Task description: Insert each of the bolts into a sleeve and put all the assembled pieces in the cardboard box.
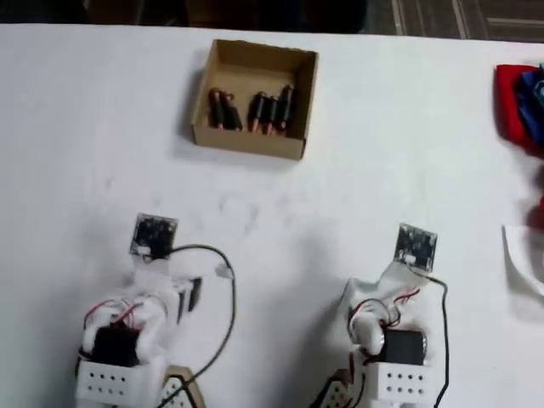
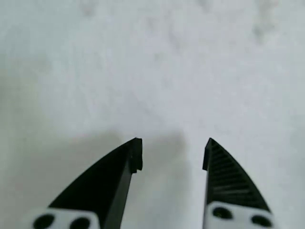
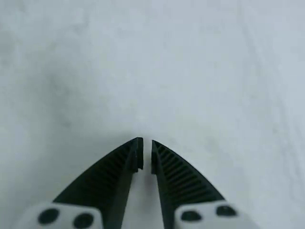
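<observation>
The cardboard box (image 1: pixel 223 58) sits at the far middle of the white table, and several dark assembled bolt-and-sleeve pieces (image 1: pixel 252 110) lie side by side inside it. Both arms are drawn back at the near edge, far from the box. My left gripper (image 2: pixel 171 155) hangs just over bare tabletop, open, with nothing between its black fingers (image 2: pixel 114 183). My right gripper (image 3: pixel 147 155) is shut with nothing in it, its tips almost touching, also above bare table.
A red and blue cloth bundle (image 1: pixel 520 98) lies at the far right edge, with a white sheet (image 1: pixel 523 259) below it. A black cable (image 1: pixel 223 289) loops beside the left arm. The table (image 1: pixel 340 195) between arms and box is plain white.
</observation>
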